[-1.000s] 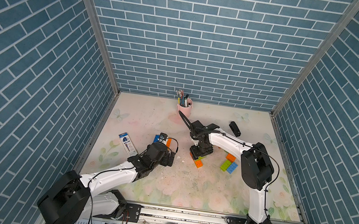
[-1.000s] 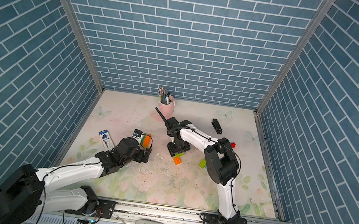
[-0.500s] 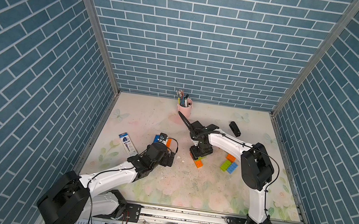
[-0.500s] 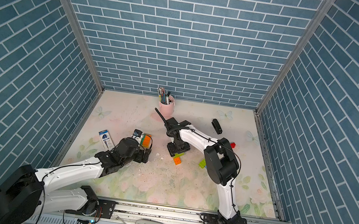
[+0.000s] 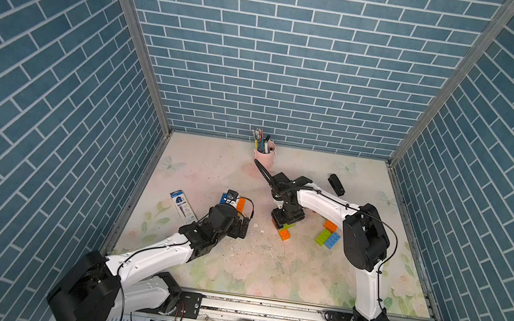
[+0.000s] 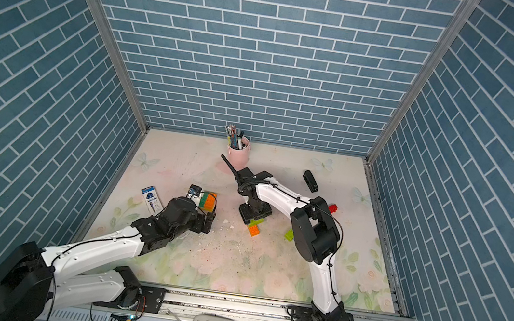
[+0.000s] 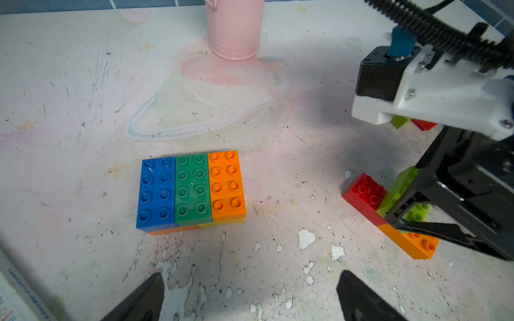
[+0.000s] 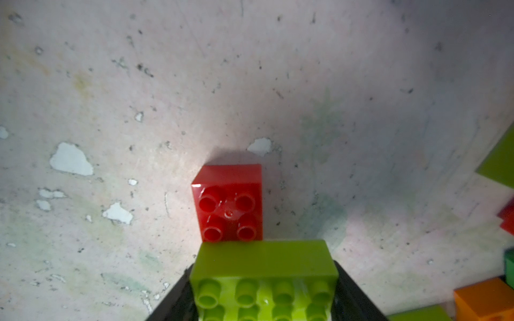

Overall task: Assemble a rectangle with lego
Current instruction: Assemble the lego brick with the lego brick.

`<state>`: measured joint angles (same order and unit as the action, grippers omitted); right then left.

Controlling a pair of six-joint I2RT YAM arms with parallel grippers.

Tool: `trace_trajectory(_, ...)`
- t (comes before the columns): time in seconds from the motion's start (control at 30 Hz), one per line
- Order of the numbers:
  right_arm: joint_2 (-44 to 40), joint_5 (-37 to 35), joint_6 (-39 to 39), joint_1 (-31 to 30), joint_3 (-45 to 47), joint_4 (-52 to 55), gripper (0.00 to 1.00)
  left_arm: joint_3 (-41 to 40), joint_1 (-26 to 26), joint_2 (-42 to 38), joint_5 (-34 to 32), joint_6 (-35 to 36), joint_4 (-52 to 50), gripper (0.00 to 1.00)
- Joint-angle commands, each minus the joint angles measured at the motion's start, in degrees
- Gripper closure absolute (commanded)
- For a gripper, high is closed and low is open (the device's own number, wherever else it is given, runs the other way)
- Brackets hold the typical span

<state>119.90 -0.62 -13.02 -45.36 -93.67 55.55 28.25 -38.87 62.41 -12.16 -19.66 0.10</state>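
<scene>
Left claw: the left gripper (image 7: 250,301) has its jaws spread wide with nothing between them. It hangs well clear of the table (image 7: 83,97), left of centre in both top views.
Right claw: the right gripper (image 5: 286,219) points straight down near the middle of the frame, clamped on a lime brick (image 8: 264,273). A black finger (image 8: 172,305) shows at each end of the brick.
Lime brick axis: it lies flat, studs up. Four studs in a row run from finger to finger, so its long axis spans the jaws.
Beneath it: a red brick (image 7: 364,194) and an orange brick (image 7: 415,246) lie end to end in one line. The lime brick crosses that line at the join, square to it. Whether it is pressed home cannot be told.
Line direction: in both top views the red-orange line slants from upper left to lower right.
Built block (image 7: 192,191): blue, green and orange bricks sit side by side on a lower orange and yellow layer. Their long axes are parallel and point roughly toward the pink cup (image 7: 233,27). The block lies just ahead of the left gripper, well apart from the red-orange line.
Loose bricks (image 5: 328,235): orange, lime and blue, right of centre in a top view, near the right arm's elbow.
</scene>
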Motion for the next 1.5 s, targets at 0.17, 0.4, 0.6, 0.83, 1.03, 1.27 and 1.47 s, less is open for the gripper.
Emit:
trace_trajectory(0.17,2.79,1.58,4.93,-0.22,1.40,0.48,0.44,1.11,0.29,-2.03,-0.12,0.41,-2.58,0.02)
trace_trajectory(0.4,1.36,2.40,9.96,-2.77,3.12,-0.13,0.45,0.83,0.28,-3.69,-0.62,0.23,-3.34,0.02)
trace_trajectory(0.6,-0.63,5.26,13.57,-4.96,5.86,-1.54,0.47,0.59,0.29,-5.28,-1.26,0.14,-4.22,0.02)
trace_trajectory(0.83,-2.01,7.83,15.94,-5.64,6.67,-1.76,0.44,0.30,0.28,-6.19,-1.55,-0.18,-4.48,0.02)
trace_trajectory(1.03,-3.30,7.27,15.05,-5.74,6.00,-2.12,0.35,0.36,0.29,-6.51,-1.72,-0.37,-5.02,0.02)
trace_trajectory(1.27,-5.07,6.01,14.26,-5.62,5.70,-1.59,0.03,0.27,0.28,-6.68,-1.72,-0.73,-4.93,0.02)
trace_trajectory(1.47,-8.62,7.27,12.85,-5.24,5.83,-2.74,0.02,0.49,0.29,-6.99,-1.79,-0.75,-5.26,0.02)
